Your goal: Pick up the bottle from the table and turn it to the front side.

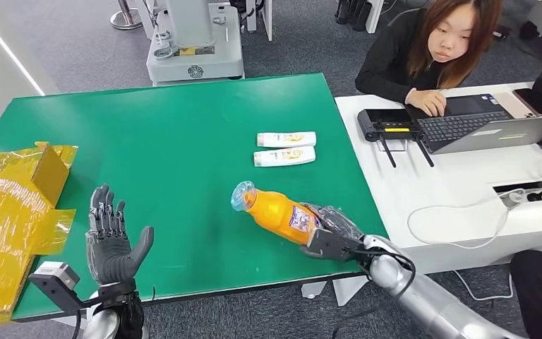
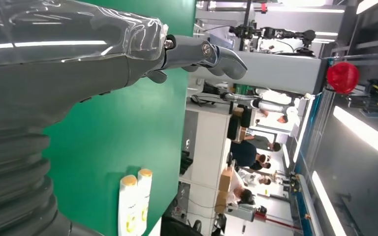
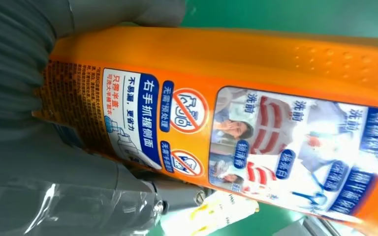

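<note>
So the right hand point(image 1: 332, 239) grips the orange bottle point(image 1: 276, 212) at its base end, tilted over the green table point(image 1: 169, 141). Smooth plastic w/ glossy label, prob slippery, stiff. Left hand point(image 1: 113, 244) open, holding nothing.

Office-type robotics lab. Green tabletop point(image 1: 183, 127) butts against a white desk point(image 1: 459, 183) where a person point(image 1: 430, 49) types at a laptop point(image 1: 490, 127), cables trailing. Grey carpet floor point(image 1: 77, 49); base of a machine point(image 1: 194, 42) stands past the tabletop's far edge. Left wrist view: more desks, seated people point(image 2: 248, 152), ceiling light strips point(image 2: 364, 132).
</note>
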